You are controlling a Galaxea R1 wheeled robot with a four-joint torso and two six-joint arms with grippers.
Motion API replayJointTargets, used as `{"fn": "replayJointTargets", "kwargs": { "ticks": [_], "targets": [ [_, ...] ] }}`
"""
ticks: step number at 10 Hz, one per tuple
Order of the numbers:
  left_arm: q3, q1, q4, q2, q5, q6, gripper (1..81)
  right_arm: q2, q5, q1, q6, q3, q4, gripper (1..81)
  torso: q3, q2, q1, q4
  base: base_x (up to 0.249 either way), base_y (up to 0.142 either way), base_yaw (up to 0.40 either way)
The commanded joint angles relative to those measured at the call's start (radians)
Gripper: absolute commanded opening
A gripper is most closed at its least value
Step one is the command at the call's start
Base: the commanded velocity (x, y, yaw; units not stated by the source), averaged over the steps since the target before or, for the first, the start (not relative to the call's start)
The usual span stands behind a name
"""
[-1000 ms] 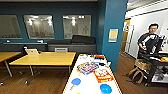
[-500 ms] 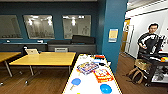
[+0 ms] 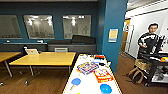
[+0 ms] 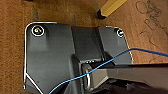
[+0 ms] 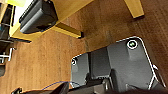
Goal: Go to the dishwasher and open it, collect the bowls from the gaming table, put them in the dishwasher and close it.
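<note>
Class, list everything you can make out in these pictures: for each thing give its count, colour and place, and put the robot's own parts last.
Gaming table: one, white top, straight ahead, near.
Bowl: one, bright blue, on the near right of the white table.
Paddle: one, blue, near left of the same table.
Game boxes: several, colourful, mid-table.
Yellow-topped tables: two, left of the white table.
Laptop: one, pale, at the nearer yellow-topped table's far end.
Pillar: one, teal, behind the white table.
Person: one, dark top, far right.
Wrist plate: dark, over wooden floor.

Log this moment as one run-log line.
phase: facing gaming table | blue bowl near its front end | board-game boxes mid-table | person at right
</note>
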State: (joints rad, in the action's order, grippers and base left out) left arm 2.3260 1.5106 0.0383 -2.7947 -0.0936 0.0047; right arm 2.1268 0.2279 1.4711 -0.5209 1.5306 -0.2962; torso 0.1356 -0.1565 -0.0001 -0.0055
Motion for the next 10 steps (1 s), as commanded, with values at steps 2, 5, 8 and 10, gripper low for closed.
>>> {"fn": "replayJointTargets", "kwargs": {
  "ticks": [2, 5, 8, 10],
  "targets": [
    [-0.013, -0.054, 0.005, 0.009, 0.038, 0.009, 81.1, -0.311, -0.013, -0.229, -0.013, -0.265, 0.090, 81.1, 0.048, 0.000, 0.000, 0.000, 0.000, 0.000, 0.000],
    [-0.013, -0.053, 0.002, 0.006, 0.037, 0.009, 81.1, -0.387, -0.033, -0.320, -0.015, -0.327, 0.129, 81.1, 0.127, 0.000, 0.000, 0.000, 0.000, 0.000, 0.000],
    [-0.013, -0.053, 0.002, 0.003, 0.035, 0.009, 81.1, -0.399, -0.094, -0.410, -0.019, -0.322, 0.167, 81.1, 0.222, 0.001, 0.000, 0.000, 0.000, 0.000, 0.000],
    [-0.010, -0.050, -0.003, 0.003, 0.023, 0.009, 81.1, -0.410, -0.189, -0.513, -0.019, -0.313, 0.219, 81.1, 0.198, 0.001, 0.001, 0.000, 0.000, 0.000, 0.000]
  ]
}}
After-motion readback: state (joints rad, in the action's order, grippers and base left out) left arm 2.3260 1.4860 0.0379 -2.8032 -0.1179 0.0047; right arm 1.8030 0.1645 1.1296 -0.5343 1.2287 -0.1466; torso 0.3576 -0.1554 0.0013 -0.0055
